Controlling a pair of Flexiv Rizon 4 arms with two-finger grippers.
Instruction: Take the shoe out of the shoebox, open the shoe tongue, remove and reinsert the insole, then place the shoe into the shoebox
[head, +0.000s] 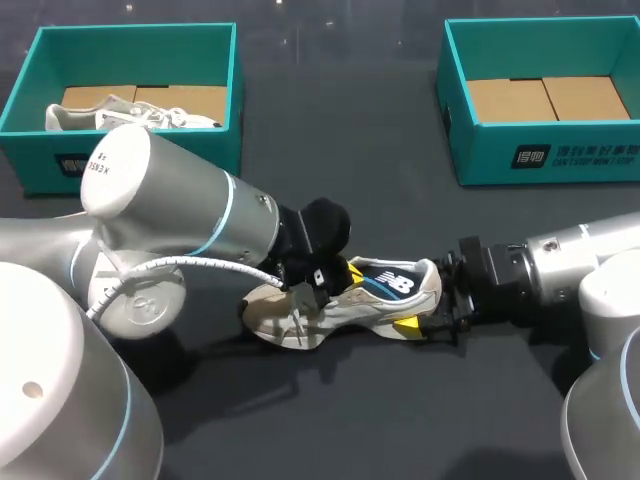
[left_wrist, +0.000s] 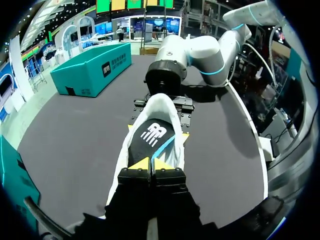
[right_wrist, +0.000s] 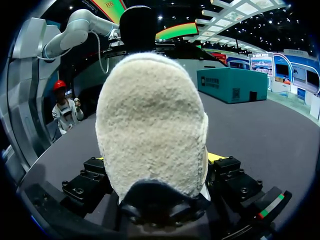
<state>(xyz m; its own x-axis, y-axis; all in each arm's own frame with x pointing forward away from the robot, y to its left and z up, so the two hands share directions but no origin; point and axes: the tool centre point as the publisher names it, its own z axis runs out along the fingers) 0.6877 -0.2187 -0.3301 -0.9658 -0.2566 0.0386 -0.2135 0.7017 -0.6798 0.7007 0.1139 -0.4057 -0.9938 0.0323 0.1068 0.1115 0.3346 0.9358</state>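
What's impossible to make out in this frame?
Tongue of the shoe: head view, the left gripper covers it; left wrist view, the gripper's own body does.
What the left gripper's shut tips pinch: left wrist view, too tight to tell.
Shoe's inside: right wrist view, the heel fills it.
Second shoe in the left shoebox: head view, left arm overlaps it.

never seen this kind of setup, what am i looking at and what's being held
This is a robot with two arms at a table. One picture looks down from above; the two round ones come from a camera on each wrist. A shoe lies between the arms. The right gripper clamps its heel from both sides. The left gripper has its yellow tips pressed together at the shoe's opening, by the insole. Behind stand two teal boxes; the left box holds a second shoe, the right box shows bare cardboard.
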